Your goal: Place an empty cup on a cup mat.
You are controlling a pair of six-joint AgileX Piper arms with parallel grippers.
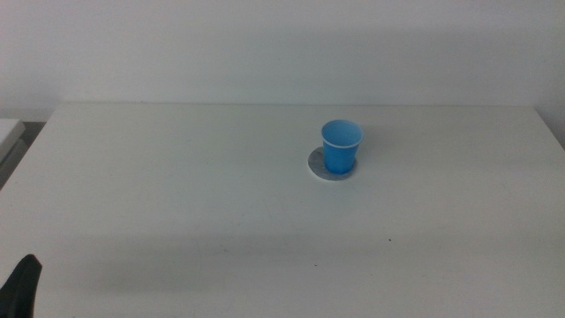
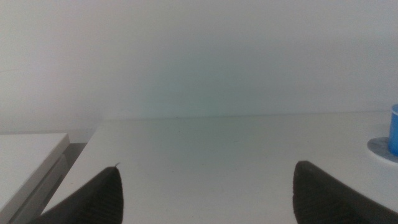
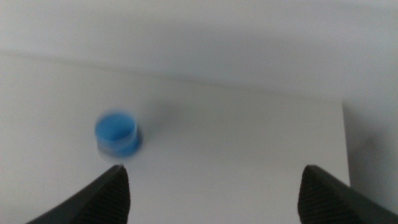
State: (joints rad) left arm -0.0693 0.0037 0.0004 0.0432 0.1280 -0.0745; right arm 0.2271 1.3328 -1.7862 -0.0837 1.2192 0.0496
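The blue cup (image 1: 342, 146) stands upright on the grey cup mat (image 1: 315, 167), right of the table's centre, and looks empty. No gripper touches it. My left gripper (image 2: 208, 168) is open and empty, raised well above the table's near left corner, where one dark jaw shows in the middle view (image 1: 22, 287). Its wrist view catches the cup (image 2: 394, 127) and mat (image 2: 378, 148) at the picture's edge. My right gripper (image 3: 212, 168) is open and empty, out of the middle view. Its blurred wrist view shows the cup (image 3: 116, 132) some way ahead.
A white flat surface (image 1: 9, 132) lies beside the table's left edge; it also shows in the left wrist view (image 2: 25, 162). The white table (image 1: 221, 194) ends at a pale wall at the back. The right wrist view shows a table edge (image 3: 343, 143).
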